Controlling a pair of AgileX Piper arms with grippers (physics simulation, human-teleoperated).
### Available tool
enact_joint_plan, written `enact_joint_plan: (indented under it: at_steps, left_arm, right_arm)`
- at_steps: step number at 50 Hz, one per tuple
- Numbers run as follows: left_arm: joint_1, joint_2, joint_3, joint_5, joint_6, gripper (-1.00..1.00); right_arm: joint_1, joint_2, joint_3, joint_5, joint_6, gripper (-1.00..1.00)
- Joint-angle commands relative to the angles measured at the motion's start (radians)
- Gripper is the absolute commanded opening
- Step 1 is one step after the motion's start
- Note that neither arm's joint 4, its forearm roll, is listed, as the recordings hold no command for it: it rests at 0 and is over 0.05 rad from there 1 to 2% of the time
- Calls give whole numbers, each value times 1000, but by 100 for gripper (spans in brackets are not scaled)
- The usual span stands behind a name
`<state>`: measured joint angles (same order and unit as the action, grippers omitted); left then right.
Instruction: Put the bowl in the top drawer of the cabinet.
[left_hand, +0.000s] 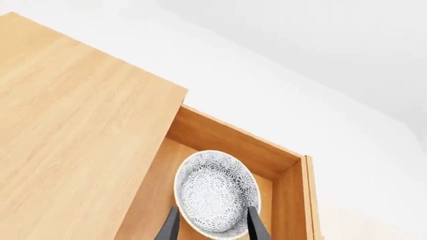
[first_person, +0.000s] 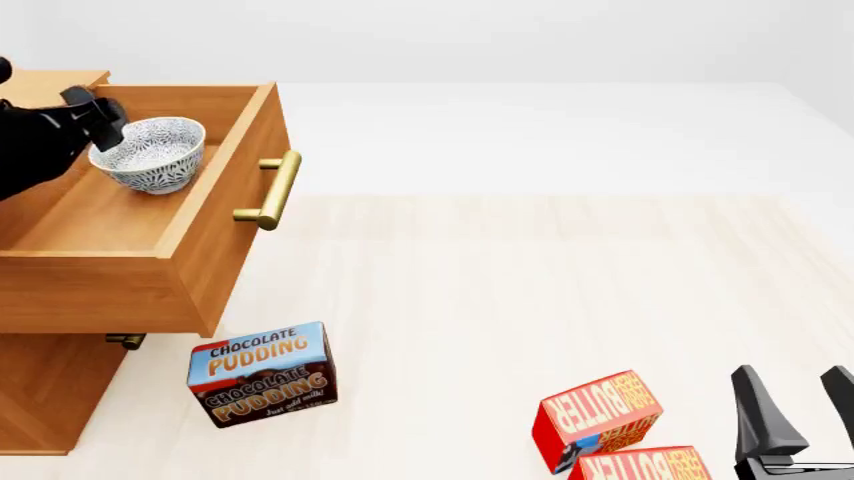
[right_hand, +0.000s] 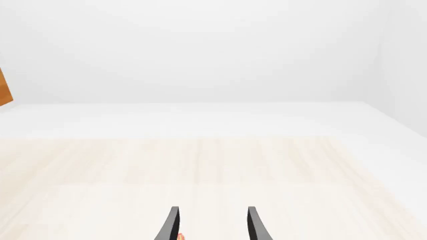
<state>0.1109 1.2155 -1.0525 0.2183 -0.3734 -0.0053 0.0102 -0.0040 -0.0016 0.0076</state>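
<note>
So the bowl (first_person: 151, 153) is sitting inside the top drawer (first_person: 187, 262) of the cabinet (first_person: 47, 395), toward the back of the pulled-out box, upright as far as I can tell. My left gripper (first_person: 104, 122) is right at the bowl's rim on the side nearest the cabinet body. In the left wrist view the fingers (left_hand: 252, 225) are spread with the bowl between them, so I'd call that hand let go, not squeezing. Whether a finger touches the rim I honestly can't tell.

The drawer is out far enough that I could come in from above, which is why the bowl ended up deep in it rather than near the brass handle (first_person: 271, 190).

My right gripper (first_person: 801, 420) is parked low near the table's edge, fingers apart, holding nothing, just beside the two orange boxes (first_person: 603, 417). The pudding box (first_person: 262, 374) sits in front of the cabinet, below the drawer, out of the way.

I'd say the placing is basically done.
</note>
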Motion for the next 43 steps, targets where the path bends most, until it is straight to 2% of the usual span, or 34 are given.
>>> enact_joint_plan:
  at_steps: [1, 20, 25, 43]
  left_arm:
    - [-17, -57, 11, 25, 10, 100]
    - [-37, -173, 37, 83, 62, 100]
    - [-40, -188, 44, 93, 101, 100]
    - [-39, -279, 37, 161, 136, 100]
  right_arm:
    - [0, 0, 0, 0, 0, 100]
    - [0, 0, 0, 0, 0, 100]
    - [0, 0, 0, 0, 0, 100]
    - [0, 0, 0, 0, 0, 100]
